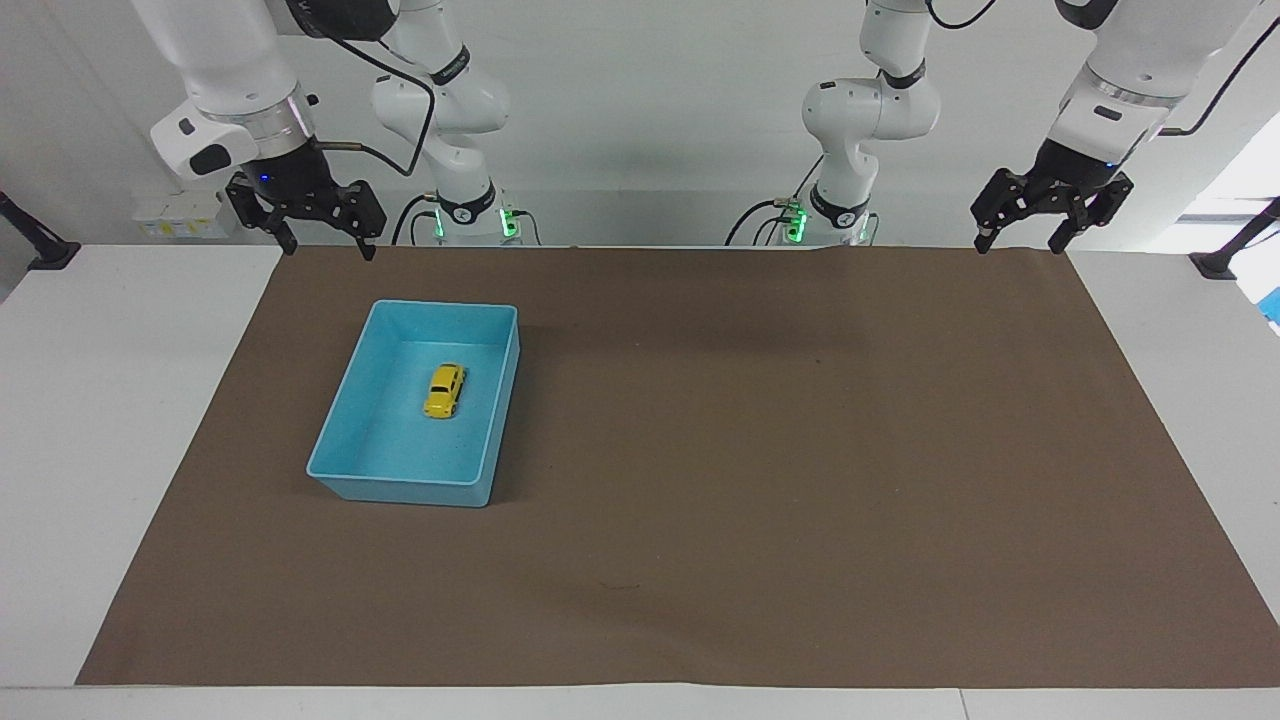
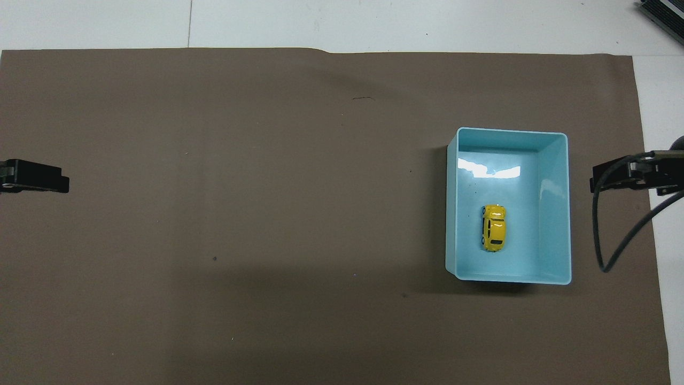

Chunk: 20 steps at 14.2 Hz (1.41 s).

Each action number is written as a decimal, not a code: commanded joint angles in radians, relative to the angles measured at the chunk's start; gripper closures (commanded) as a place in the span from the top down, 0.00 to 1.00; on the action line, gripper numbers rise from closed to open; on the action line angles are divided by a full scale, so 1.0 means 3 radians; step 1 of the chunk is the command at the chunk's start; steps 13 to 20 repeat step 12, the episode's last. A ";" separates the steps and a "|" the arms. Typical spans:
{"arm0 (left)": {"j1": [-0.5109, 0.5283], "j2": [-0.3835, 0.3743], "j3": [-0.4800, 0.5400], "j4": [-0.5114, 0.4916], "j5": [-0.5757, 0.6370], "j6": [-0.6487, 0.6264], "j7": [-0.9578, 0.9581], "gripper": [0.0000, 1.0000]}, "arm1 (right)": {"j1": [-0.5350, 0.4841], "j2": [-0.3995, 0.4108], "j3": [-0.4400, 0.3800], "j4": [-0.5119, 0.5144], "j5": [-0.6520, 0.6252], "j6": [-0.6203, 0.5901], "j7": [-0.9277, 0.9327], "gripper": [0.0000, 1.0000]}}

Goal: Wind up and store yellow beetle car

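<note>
Facing view: tiny bright yellow beetle-shaped toy car (image 1: 444, 390) sits on the floor of an open light-blue rectangular plastic bin (image 1: 345, 434), on its wheels, clear of the walls. Bin rests on a brown paper mat (image 1: 800, 450) covering the white counter (image 1: 120, 420), toward the right arm's end. Right gripper (image 1: 322, 243) hangs raised over the mat's side edge beside the bin, jaws spread, holding nothing. Left gripper (image 1: 1019, 238) waits raised over the middle of the mat's side edge at its own end, jaws spread, empty. Overhead view: car (image 2: 494, 227) lies lengthwise in the bin (image 2: 556, 214), in the half nearer the robots. Right gripper (image 2: 630, 176) just outside the bin; left gripper (image 2: 35, 177) well apart over bare mat (image 2: 267, 214).
</note>
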 commanded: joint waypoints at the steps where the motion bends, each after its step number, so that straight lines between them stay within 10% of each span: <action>1: 0.0047 -0.0019 -0.0029 -0.0005 0.0025 -0.0023 0.0016 1.00 | -0.0035 -0.0049 0.0017 -0.0066 0.0098 0.0029 -0.0071 1.00; 20: 0.0052 -0.0019 -0.0029 -0.0005 0.0025 -0.0023 0.0016 1.00 | -0.0035 -0.0049 0.0017 -0.0066 0.0083 0.0049 -0.0102 1.00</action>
